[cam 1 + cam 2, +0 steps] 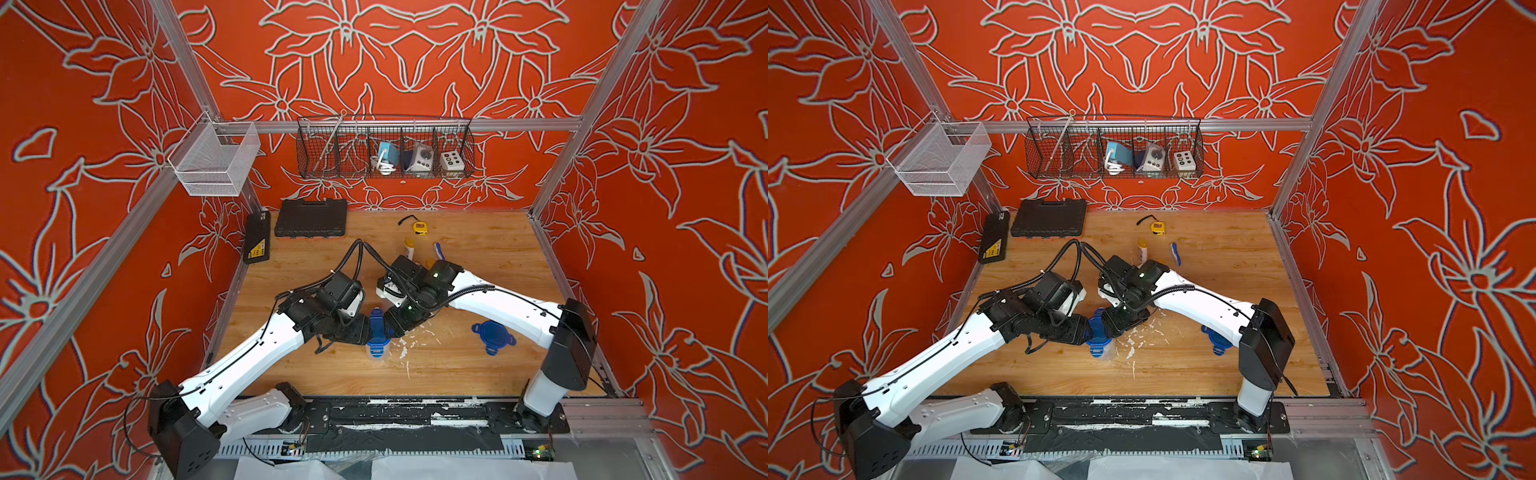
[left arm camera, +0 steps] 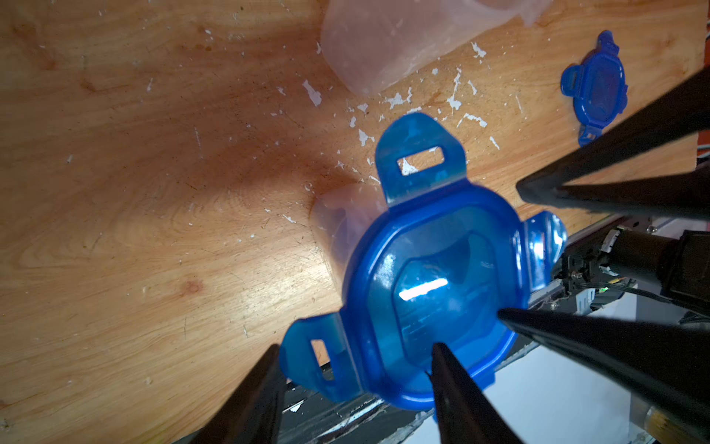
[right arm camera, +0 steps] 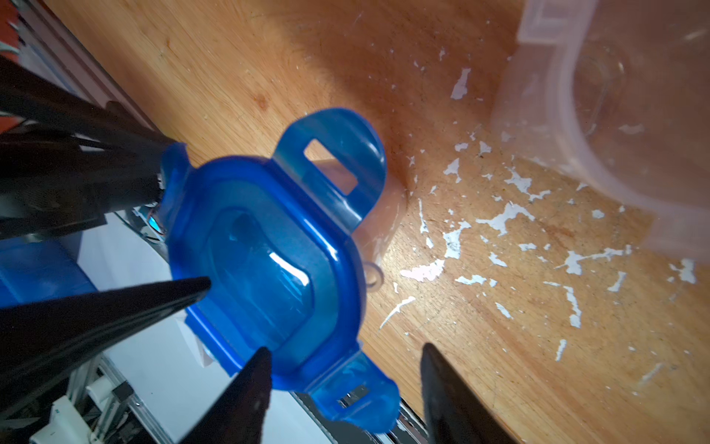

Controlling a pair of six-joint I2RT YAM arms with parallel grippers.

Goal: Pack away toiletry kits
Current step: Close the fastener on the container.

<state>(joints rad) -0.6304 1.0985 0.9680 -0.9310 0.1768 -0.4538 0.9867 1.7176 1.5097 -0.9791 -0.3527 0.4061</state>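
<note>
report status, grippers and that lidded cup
Left gripper and right gripper both open, tips at the blue lid. Lid sits on clear cup, tabs flared out. Second cup close beside, not blocking.

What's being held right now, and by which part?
Nothing clearly. The right gripper is open, with one finger clear of the blue lid. The left gripper straddles one of that lid's corner flaps; whether it pinches it cannot be told.

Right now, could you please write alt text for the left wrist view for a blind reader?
A blue four-tab lid sits on a clear cup on a wooden table, with the left hand and right hand, both open, at its edges. Beyond are a second clear cup and another blue lid.
</note>
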